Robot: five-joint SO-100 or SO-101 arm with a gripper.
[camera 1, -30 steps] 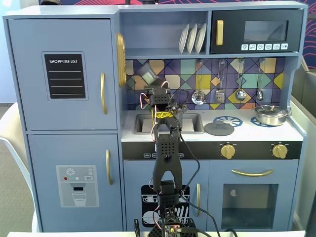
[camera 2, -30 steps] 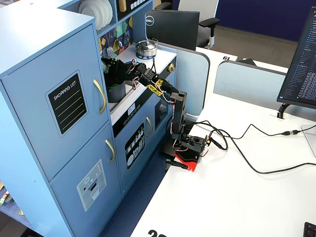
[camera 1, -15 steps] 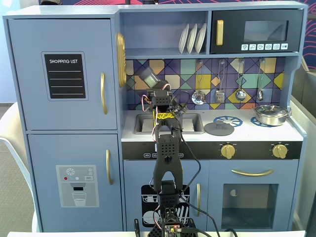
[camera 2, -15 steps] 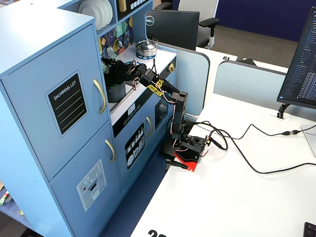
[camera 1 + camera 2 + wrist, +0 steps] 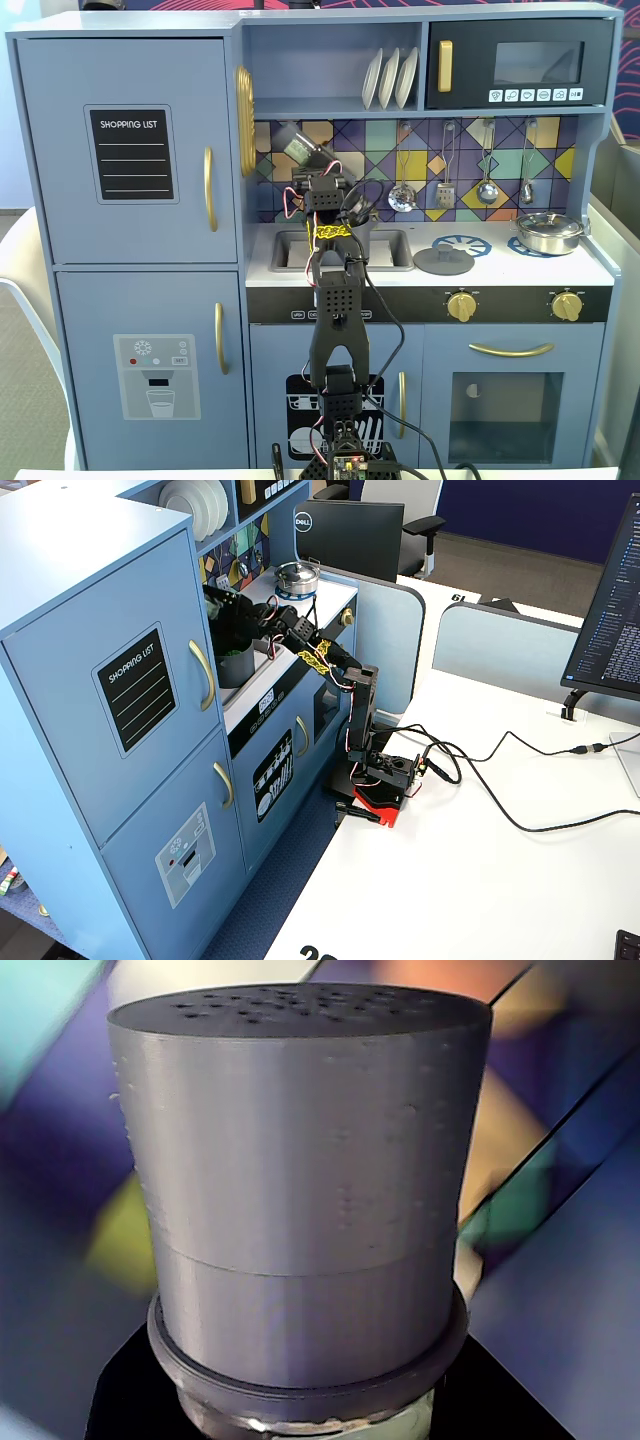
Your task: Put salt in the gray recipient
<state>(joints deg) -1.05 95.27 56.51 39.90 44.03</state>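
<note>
Gripper point(image 5: 303, 160) holds salt point(image 5: 294, 143) tilted above sink point(image 5: 290, 250)

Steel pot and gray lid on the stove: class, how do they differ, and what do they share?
The steel pot is shiny; the gray lid is matte. The steel pot is deep; the gray lid is flat. In a fixed view the steel pot sits right of the gray lid. Both are round.
</note>
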